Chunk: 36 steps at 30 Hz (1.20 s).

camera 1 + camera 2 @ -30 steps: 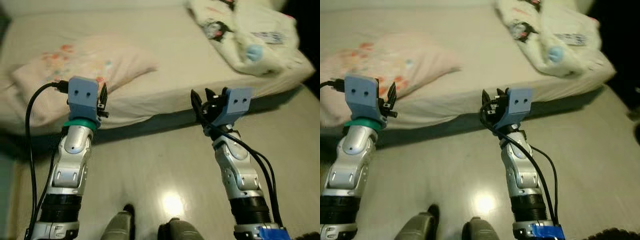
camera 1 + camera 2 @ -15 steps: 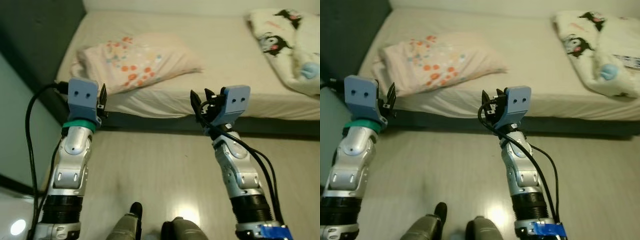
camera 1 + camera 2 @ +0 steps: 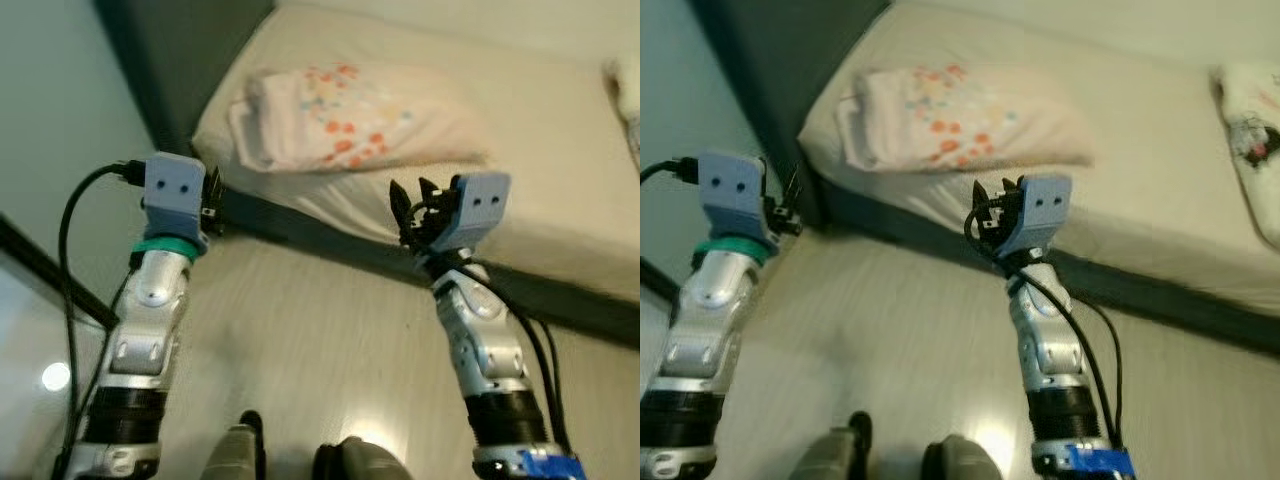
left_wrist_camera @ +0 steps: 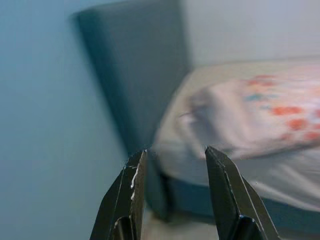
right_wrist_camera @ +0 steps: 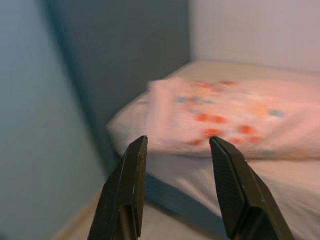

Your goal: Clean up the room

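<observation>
Pillow: the pillow point(image 3: 350, 115) with red and orange spots lies on the bed point(image 3: 560, 150), near the corner by the dark headboard point(image 3: 180, 60).
Long way: the pillow's long side runs along the edge of the bed, from the headboard end toward the middle.
Left tool: the left tool point(image 4: 175, 165) is up in front of the robot, over the floor point(image 3: 300, 340). Its two black fingers point(image 4: 131, 172) are spread apart and hold nothing.
Right tool: the right tool point(image 5: 177, 155) is up too, just short of the bed edge. Its fingers point(image 5: 227, 170) are spread apart and hold nothing.
Which way: the pillow is ahead of both tools and higher up, on the bed. It sits between the two arms, a bit more to the right.
Nearer arm: I think the right tool is nearer, because it points right at the spotted pillow. The left tool points more at the bed corner and headboard.
Gap: both tools are well apart from the pillow.
Next: I think the robot must get closer to the bed to reach the pillow.
Blur: the pictures are a bit blurry.
</observation>
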Motion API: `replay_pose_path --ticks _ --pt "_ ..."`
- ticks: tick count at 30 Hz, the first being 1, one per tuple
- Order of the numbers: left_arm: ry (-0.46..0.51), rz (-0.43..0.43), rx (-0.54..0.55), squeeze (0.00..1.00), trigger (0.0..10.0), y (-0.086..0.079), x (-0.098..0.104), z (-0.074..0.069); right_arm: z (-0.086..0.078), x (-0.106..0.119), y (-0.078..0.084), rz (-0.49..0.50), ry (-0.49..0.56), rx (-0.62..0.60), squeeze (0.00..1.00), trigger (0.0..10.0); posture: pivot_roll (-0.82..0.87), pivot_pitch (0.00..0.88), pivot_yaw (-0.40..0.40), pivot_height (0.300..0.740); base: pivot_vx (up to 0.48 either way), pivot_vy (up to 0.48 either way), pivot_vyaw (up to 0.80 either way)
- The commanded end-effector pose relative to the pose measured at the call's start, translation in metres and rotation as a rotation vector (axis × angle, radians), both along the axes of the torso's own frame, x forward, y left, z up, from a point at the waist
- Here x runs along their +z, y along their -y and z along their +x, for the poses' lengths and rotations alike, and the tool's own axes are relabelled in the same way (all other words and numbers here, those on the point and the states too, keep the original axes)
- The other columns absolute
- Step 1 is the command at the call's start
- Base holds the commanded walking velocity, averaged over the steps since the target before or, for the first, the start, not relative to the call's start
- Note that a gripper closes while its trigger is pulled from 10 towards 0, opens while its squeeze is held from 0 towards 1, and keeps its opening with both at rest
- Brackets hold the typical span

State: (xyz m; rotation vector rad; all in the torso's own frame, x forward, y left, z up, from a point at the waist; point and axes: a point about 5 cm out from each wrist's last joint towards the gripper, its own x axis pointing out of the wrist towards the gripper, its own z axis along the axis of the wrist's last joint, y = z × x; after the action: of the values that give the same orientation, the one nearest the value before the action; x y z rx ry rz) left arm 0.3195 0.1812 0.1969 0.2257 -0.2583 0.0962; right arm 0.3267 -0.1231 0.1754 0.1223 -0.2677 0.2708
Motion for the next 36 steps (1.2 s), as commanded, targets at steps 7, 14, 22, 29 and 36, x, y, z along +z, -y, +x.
replay_pose_path --ticks 7,14,22,29,36 --pt "-0.019 0.003 -0.008 0.0 10.0 0.0021 -0.0056 -0.0007 -0.001 -0.0059 0.0058 0.006 -0.016 -0.022 0.0 10.0 -0.01 0.101 -0.007 0.74 0.0 0.0 0.73" --pt "-0.01 0.005 -0.011 0.0 10.0 0.0026 -0.0047 -0.0008 -0.0017 -0.0053 0.0053 0.029 -0.013 -0.017 0.0 10.0 -0.01 0.103 -0.009 0.74 0.409 0.0 0.0" --pt "-0.011 0.006 -0.011 0.0 10.0 0.0029 -0.005 -0.001 -0.0023 -0.0059 0.0048 0.025 -0.014 -0.012 0.0 10.0 -0.01 0.106 -0.01 0.74 0.48 0.0 0.0" --pt "-0.009 0.006 -0.012 0.0 10.0 0.0032 -0.0048 -0.0013 -0.0015 -0.006 0.0064 0.043 -0.019 -0.022 0.0 10.0 -0.01 0.106 -0.011 0.74 0.48 0.0 0.0" --pt "-0.009 0.005 -0.012 0.0 10.0 0.0033 -0.0047 -0.0012 -0.0013 -0.006 0.0069 0.045 -0.02 -0.025 0.0 10.0 -0.01 0.106 -0.011 0.74 0.48 0.0 0.0"
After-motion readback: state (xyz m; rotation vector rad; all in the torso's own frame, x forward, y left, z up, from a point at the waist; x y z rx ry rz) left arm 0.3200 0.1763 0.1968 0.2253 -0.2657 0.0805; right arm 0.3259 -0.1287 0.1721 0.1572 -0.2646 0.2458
